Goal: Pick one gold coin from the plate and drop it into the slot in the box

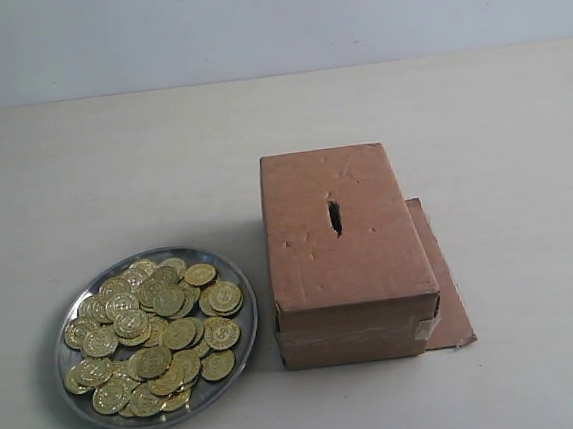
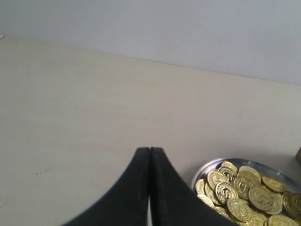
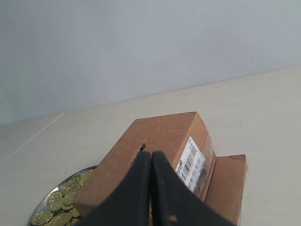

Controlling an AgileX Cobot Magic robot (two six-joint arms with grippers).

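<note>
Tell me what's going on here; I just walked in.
Nothing is being handled yet. The gold coins lie heaped in the plate beside the cardboard box, its slot facing up. The left pincer is shut and empty near the plate; the right pincer, also shut and empty, is by the box.

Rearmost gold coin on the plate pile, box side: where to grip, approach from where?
Pinch the small round gold coin by opposite points of its rim, coming straight down. It lies nearly flat atop the pile, its rear edge over bare round silver-grey metal plate, so a finger probably fits there. The left hand is shut; open it first.
</note>
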